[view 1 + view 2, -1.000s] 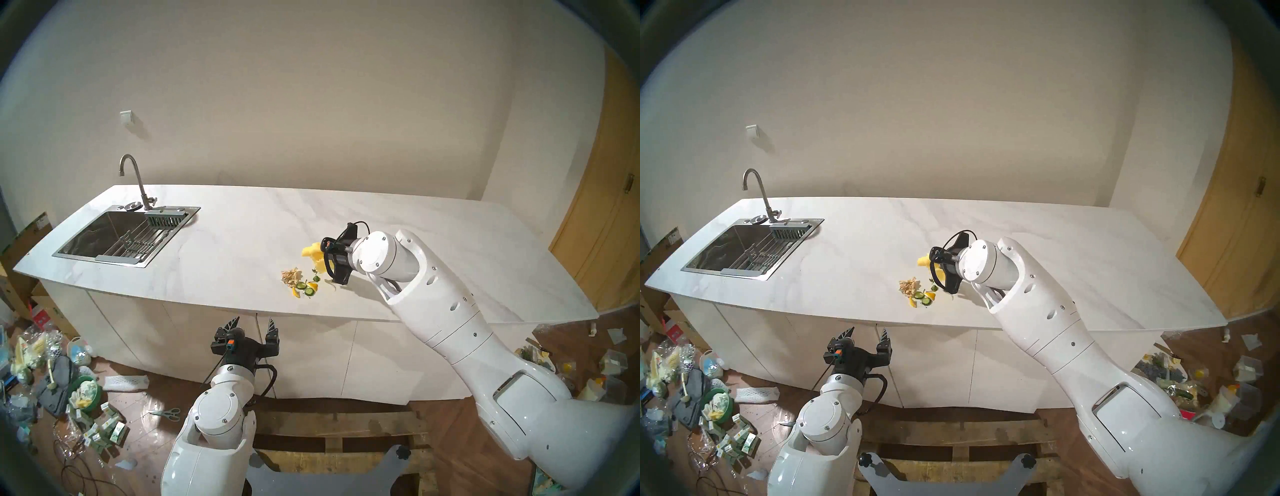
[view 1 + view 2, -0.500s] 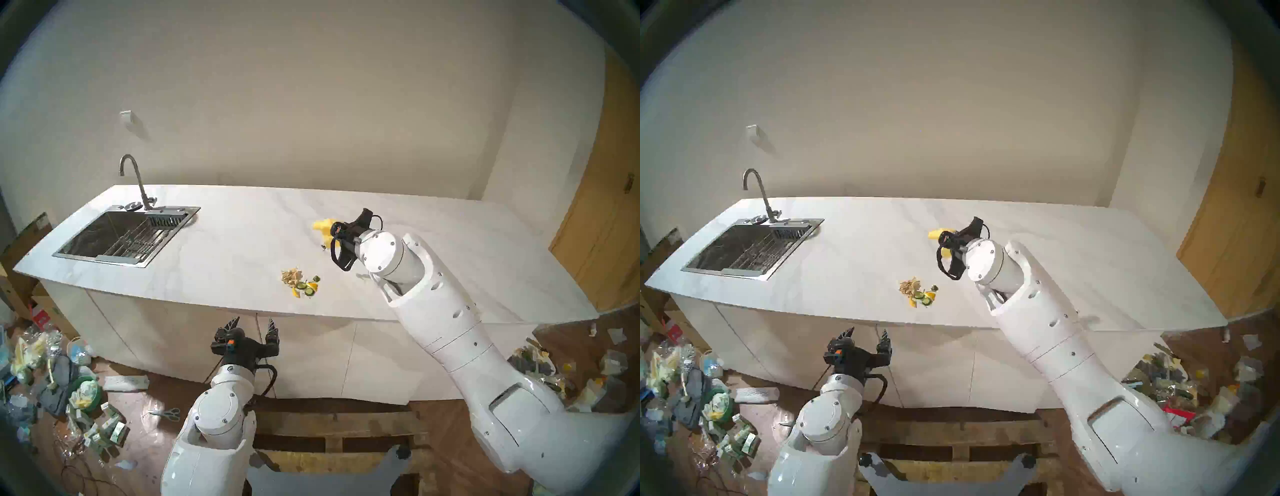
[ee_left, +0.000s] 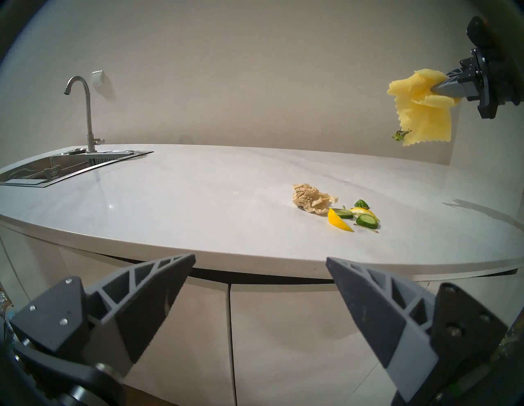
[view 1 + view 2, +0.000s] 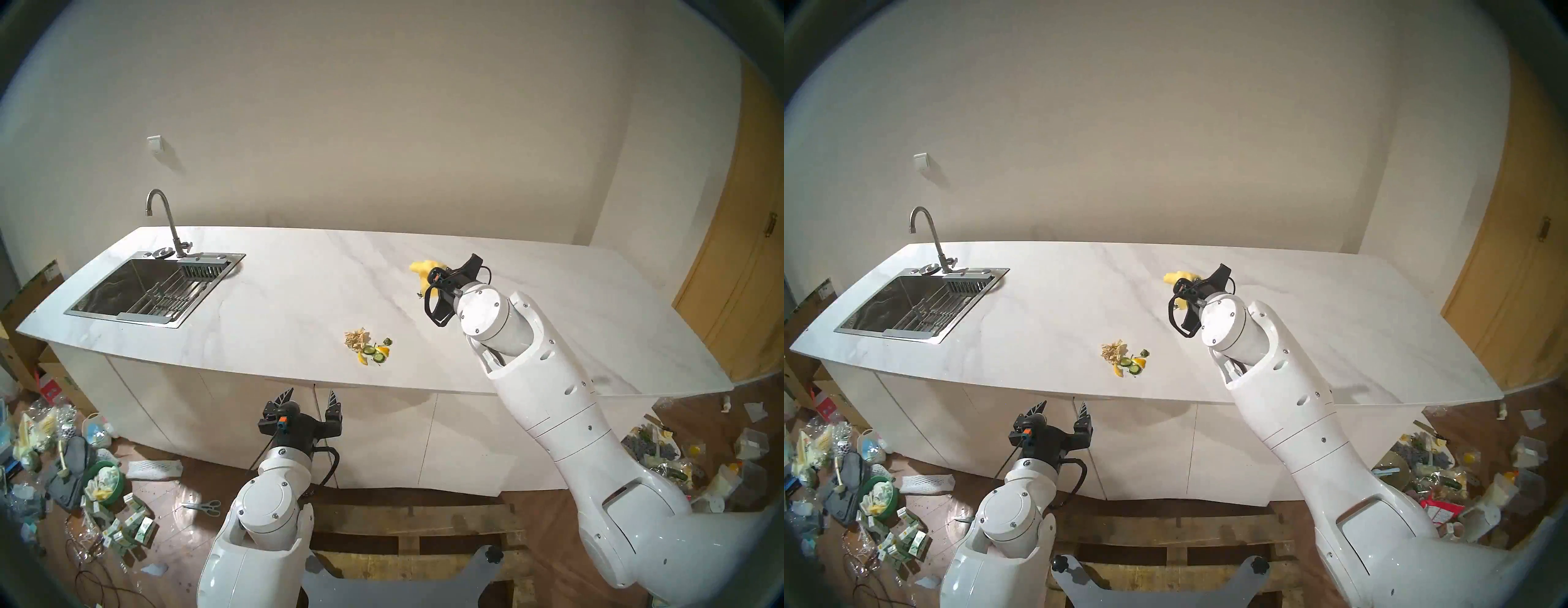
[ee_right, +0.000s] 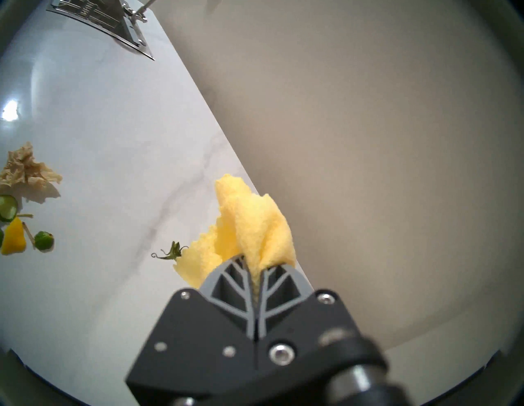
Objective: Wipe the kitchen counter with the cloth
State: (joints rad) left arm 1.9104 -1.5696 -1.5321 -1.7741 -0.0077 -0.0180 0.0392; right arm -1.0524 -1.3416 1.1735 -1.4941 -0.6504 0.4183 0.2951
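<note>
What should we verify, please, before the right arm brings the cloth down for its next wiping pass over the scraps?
1. Right gripper shut on the cloth: ok.
2. Cloth touching the kitchen counter: not ok, it hangs above it.
3. Cloth free of debris: not ok, a green stem clings to its edge.
4. Scraps cleared: not ok.
5. Left gripper open, below the counter edge: ok.

The cloth [image 3: 414, 113] is bright yellow with a zigzag-cut edge, at upper right of the left wrist view. The kitchen counter [image 4: 297, 297] is white with faint grey veins. Centre frame: green cucumber slices [image 3: 367, 221], yellow wedges [image 3: 338, 221], beige shreds [image 3: 309, 200].
</note>
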